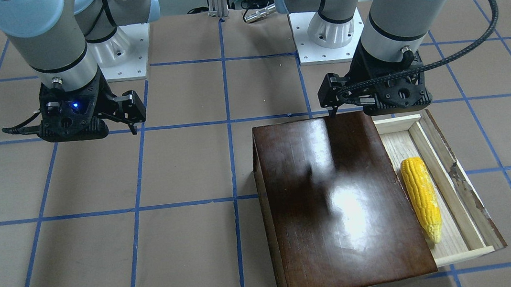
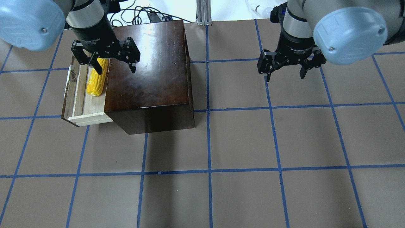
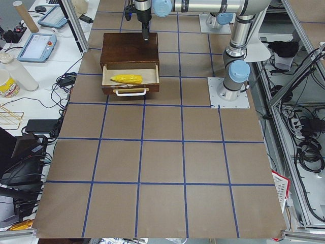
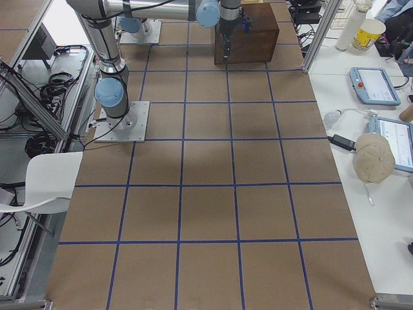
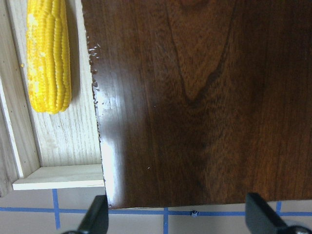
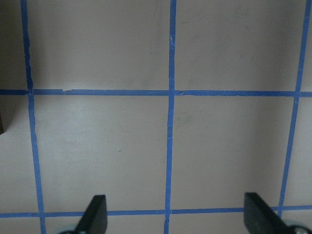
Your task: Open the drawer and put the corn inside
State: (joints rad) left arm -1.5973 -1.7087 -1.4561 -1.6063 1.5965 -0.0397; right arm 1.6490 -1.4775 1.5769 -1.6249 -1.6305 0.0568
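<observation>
The left gripper (image 2: 115, 68) hangs above the dark-brown box (image 2: 148, 63) with its fingers spread wide and nothing between them; its wrist camera looks straight down on the glossy top, with both fingertips apart at the bottom of the view. Just to this gripper's own left and lower down, the drawer (image 1: 463, 197) stands pulled out of the box on the robot's left side, its thin white handle (image 3: 131, 92) on the outer face. The corn (image 1: 421, 197) lies flat on the pale-wood floor inside, close along the box's edge. Its long axis runs parallel to the drawer front, across the line the drawer slides on. The blunt end points toward the robot and the tapered tip toward the operators' side. Gripper and corn are apart, with no contact. By this lie, the placing looks done, and any further move belongs to the left arm, which is much the nearer. It would have to shift sideways to its left and descend, with the fingers set across the cob's width. The right gripper (image 2: 284, 74) is likewise spread and empty, well apart over the bare taped table (image 2: 240, 139).
</observation>
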